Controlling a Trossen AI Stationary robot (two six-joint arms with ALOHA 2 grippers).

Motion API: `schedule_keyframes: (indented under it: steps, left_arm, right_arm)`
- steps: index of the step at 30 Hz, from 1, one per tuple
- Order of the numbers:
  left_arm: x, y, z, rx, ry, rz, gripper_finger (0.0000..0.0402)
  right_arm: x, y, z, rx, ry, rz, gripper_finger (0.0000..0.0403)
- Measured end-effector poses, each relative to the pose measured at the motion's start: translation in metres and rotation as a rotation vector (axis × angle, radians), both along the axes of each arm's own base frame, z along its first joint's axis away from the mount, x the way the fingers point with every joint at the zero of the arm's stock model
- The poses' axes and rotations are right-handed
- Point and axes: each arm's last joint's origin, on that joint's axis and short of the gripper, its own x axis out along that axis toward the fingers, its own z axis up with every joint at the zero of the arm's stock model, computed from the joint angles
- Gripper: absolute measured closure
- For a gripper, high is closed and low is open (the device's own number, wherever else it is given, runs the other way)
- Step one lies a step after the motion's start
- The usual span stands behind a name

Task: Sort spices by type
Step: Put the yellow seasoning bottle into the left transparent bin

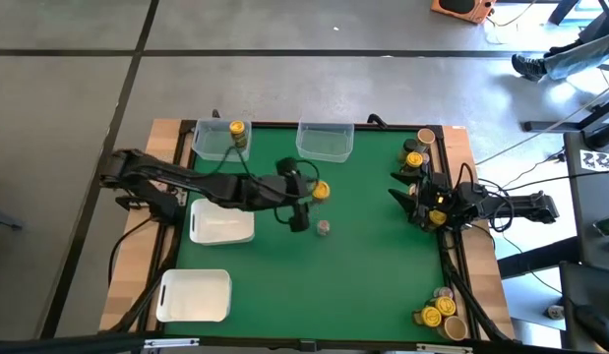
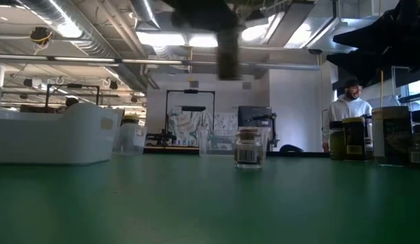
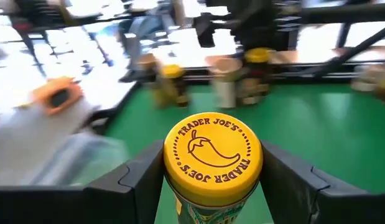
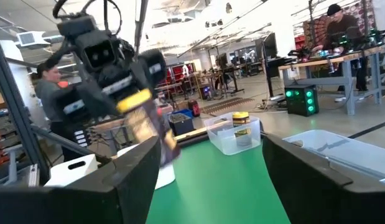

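Note:
My left gripper is over the middle of the green table, shut on a spice jar with a bright yellow lid. In the low view the jar is high above the table. A small grey-lidded jar stands on its base on the table just nearer than the gripper. Another yellow-lidded jar stands in the far-left clear tub. My right gripper waits open at the table's right edge, with nothing between its fingers. My left gripper pinches the jar's sides just below the yellow lid between its two fingers. The fingers come from the table's left, slanting slightly down. The jar is lifted clear of the table, its body hanging tilted below the lid.
A second clear tub stands at the far edge. Two white trays lie at the left. Groups of jars stand at the far right and near right corners. A person is in the room behind.

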Motion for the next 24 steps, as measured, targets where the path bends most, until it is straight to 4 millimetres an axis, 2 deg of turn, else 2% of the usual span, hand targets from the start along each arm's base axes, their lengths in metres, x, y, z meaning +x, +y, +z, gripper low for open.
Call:
schedule_keyframes:
  steps: [3, 9, 15, 19, 24]
  left_arm:
    - [-0.019, 0.006, 0.01, 0.053, 0.049, 0.137, 0.0186]
    - [-0.054, 0.027, 0.017, 0.11, 0.152, 0.446, 0.0186]
    - [-0.088, 0.056, -0.006, 0.09, 0.18, 0.64, 0.0186]
    - [-0.115, 0.075, -0.016, 0.037, 0.126, 0.759, 0.0186]
    - [-0.136, 0.09, -0.026, 0.003, 0.074, 0.857, 0.0186]
  right_arm:
    - [0.0, -0.001, -0.003, 0.005, 0.026, -0.022, 0.0123]
    - [0.0, -0.002, -0.005, 0.009, 0.05, -0.064, 0.0123]
    - [0.0, -0.002, -0.006, 0.004, 0.066, -0.091, 0.0123]
    - [0.0, -0.003, -0.006, -0.003, 0.068, -0.101, 0.0123]
    - [0.0, -0.003, -0.006, -0.001, 0.066, -0.118, 0.0123]
